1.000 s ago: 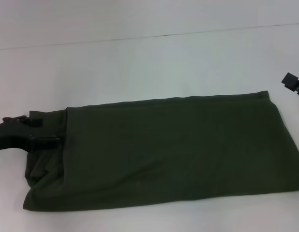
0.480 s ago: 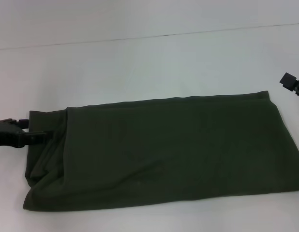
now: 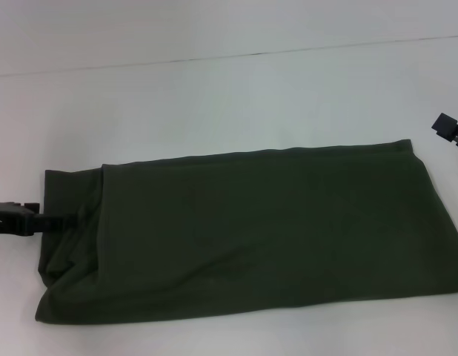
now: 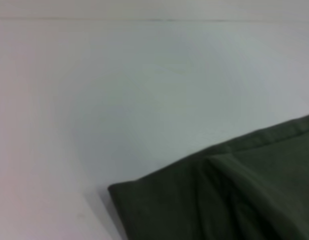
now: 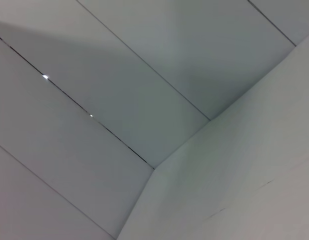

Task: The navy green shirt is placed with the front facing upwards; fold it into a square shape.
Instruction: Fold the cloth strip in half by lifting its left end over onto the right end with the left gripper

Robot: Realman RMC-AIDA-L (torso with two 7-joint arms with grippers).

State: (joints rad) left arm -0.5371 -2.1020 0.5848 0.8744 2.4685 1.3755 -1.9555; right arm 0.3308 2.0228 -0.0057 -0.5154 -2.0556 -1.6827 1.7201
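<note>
The navy green shirt [image 3: 251,230] lies flat on the white table [image 3: 214,104] as a long rectangle running left to right. Only plain green cloth shows; the lettering and label are hidden. A folded flap edge runs down near its left end. My left gripper [image 3: 55,212] is open and empty at the shirt's left edge, one finger [image 3: 58,218] just over the cloth. A corner of the shirt shows in the left wrist view [image 4: 234,200]. My right gripper [image 3: 450,127] is at the far right, above the shirt's right end and apart from it.
The shirt's right end runs off the right side of the head view. The table's back edge [image 3: 288,52] runs across the top. The right wrist view shows only pale wall and ceiling panels [image 5: 144,100].
My left gripper has drawn back to the left, from over the shirt's left end to its edge. The shirt stays flat. The right gripper has barely moved.
</note>
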